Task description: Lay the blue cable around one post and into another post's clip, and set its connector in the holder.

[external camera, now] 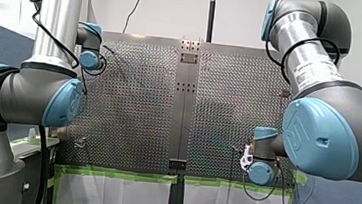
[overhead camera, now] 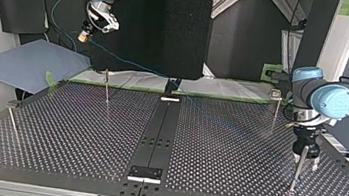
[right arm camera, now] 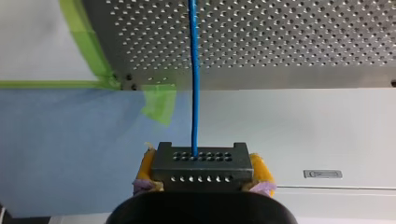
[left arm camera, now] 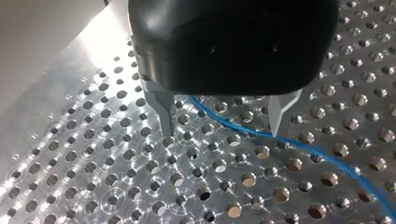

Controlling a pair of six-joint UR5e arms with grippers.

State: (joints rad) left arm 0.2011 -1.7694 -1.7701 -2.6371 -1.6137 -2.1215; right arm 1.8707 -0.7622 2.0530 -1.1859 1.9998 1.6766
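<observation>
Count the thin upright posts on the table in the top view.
4: left-edge post; back-left post; back-right post; near-right post, at my left gripper. Others may be hidden behind the arms.

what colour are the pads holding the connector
Yellow pads, clamped on the dark connector; the right wrist view shows them best.

Thin blue cable (right arm camera: 194,93), drawn taut from a dark grey connector (right arm camera: 201,165) with two rows of small holes, gripped between the yellow pads of my right claw (right arm camera: 201,179), held beyond the surface's edge. Further along, flat on the perforated surface (left arm camera: 93,177), passing between the spread fingers of my left claw (left arm camera: 224,133). Slim metal posts (overhead camera: 107,87) upright on the surface.
</observation>
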